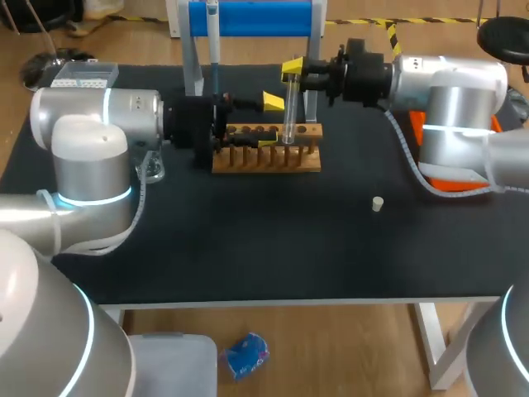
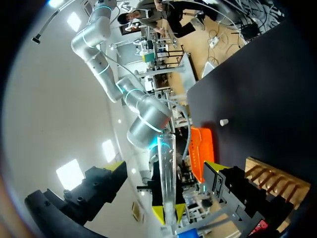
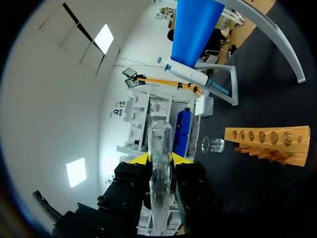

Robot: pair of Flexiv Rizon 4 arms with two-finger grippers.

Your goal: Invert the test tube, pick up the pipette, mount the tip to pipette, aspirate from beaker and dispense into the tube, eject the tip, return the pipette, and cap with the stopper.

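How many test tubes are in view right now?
1: the test tube is held in the right gripper by the wooden rack; the left arm may hide others.

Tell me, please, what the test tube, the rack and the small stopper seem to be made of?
The test tube looks like clear glass or plastic, glossy: the background shows through it. The rack looks like bare light wood, matt, tan with darker reddish-brown pegs. The stopper is pale and matt, perhaps cork or rubber; it is too small to tell.
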